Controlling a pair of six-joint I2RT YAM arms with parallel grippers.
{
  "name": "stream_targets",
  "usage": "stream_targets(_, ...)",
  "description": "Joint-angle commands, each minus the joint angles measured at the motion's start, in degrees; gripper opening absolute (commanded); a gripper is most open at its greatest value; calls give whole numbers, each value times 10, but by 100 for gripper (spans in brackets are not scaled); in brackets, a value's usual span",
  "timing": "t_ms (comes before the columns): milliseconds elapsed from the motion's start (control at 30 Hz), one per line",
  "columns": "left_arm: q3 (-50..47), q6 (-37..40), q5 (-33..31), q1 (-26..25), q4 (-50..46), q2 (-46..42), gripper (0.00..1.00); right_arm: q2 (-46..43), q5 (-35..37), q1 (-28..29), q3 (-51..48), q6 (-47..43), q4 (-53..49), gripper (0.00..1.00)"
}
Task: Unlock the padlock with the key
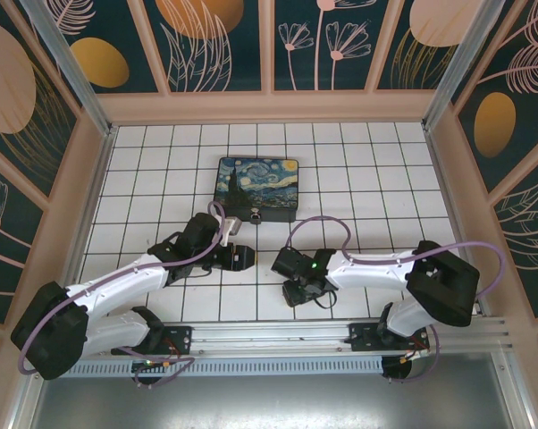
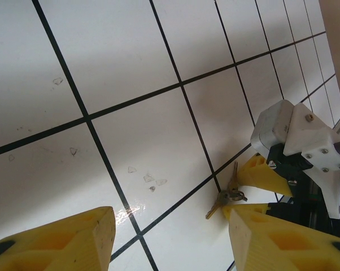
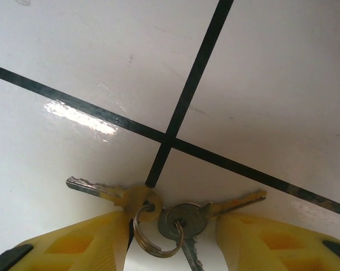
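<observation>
Any stamping on the key heads is too blurred to be read. The lid of the black box [image 1: 257, 188] is being covered by a swirly blue-and-yellow night-sky painting.

The keys [image 3: 170, 217] are being shown lying flat on the white tiled floor [image 3: 283, 84]. They are joined by a split ring [image 3: 150, 237] and sit just below a crossing of two black grid lines. In the right wrist view, one brass key [image 3: 102, 189] is being pointed left, with its long axis nearly level. A second brass key [image 3: 240, 200] is being pointed right and slightly up. A silver key [image 3: 184, 223] is being pointed down, with its blade cut off by the bottom edge.

The right gripper [image 3: 173, 226] is being held with its yellow fingers [image 3: 74, 245] apart, one on each side of the bunch, and the key heads are touching or overlapping the fingertips. Whether the metal is being pressed cannot be told.

The left gripper [image 2: 171, 226] is being held about half open, with bare floor between its fingers. In its wrist view the keys are being seen just beyond its right-hand finger, beside a yellow finger of the other arm.

From above, the two grippers are being held nose to nose near the middle of the floor, in front of the box. The padlock [image 1: 254, 215] is being seen as a tiny dark shape touching the middle of the box's near edge. Its shackle is too small to be made out.
</observation>
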Motion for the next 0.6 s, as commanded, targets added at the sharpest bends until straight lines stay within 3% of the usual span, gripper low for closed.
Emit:
stream_targets(0,-6,5,0,2,12,-2,56,44,35,-18,-2,12,164,48)
stream_targets(167,-9,8,7,2,14,0,56,24,22,-19,4,0,164,49)
stream_targets(400,-30,-9,17,1,24,-10,57,-48,-59,-29,13,-60,107,53)
stream_targets(567,-28,-8,3,2,19,-17,57,-82,-71,-72,3,-129,119,51)
